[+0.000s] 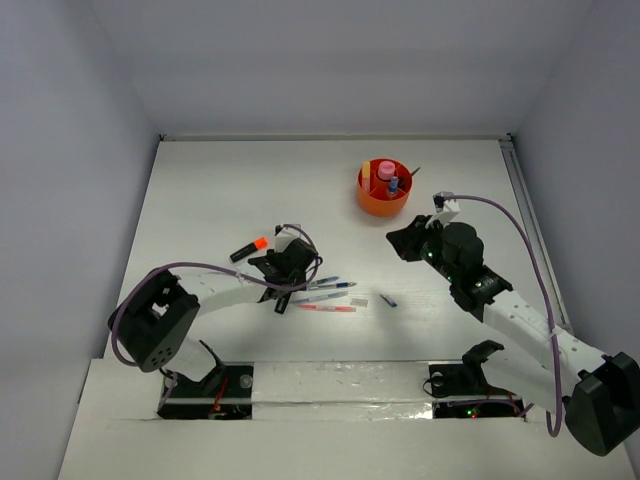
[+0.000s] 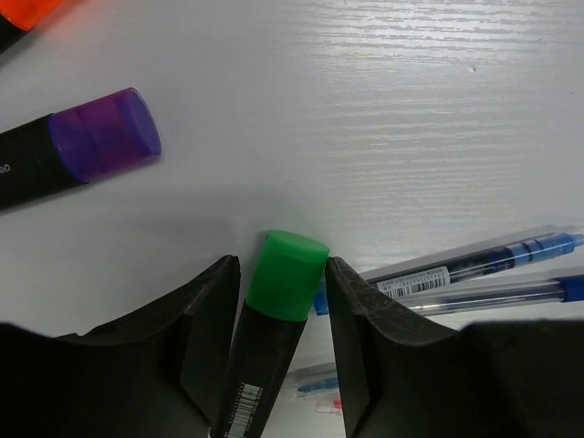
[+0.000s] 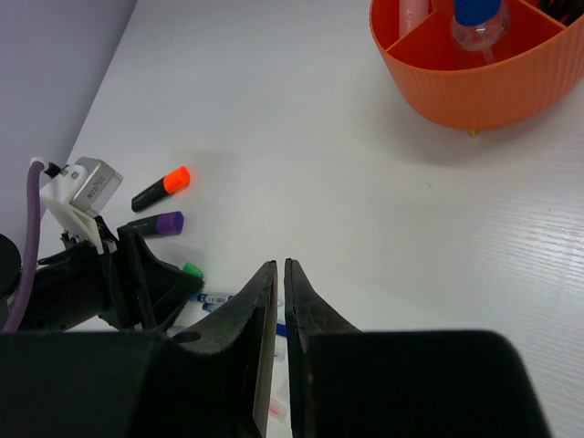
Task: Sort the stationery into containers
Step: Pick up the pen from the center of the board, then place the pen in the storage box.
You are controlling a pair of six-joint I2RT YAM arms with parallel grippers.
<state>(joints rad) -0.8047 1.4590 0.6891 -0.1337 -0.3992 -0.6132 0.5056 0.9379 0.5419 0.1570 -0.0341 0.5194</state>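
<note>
Stationery lies mostly around my left gripper (image 2: 283,266), well apart from the orange tub (image 1: 383,205). My left wrist view shows the green highlighter (image 2: 285,274), black-bodied with a bright green cap, clamped between my two fingers. From above, my gripper hides part of it. A purple highlighter (image 2: 91,146) lies nearby and two blue pens (image 2: 474,265) lie just beside my finger. The top view alone shows the whole red pen (image 1: 325,308). My right gripper (image 3: 279,274) hangs empty with its fingers together, and its view shows a blue-capped bottle (image 3: 479,23) standing in one tub compartment.
</note>
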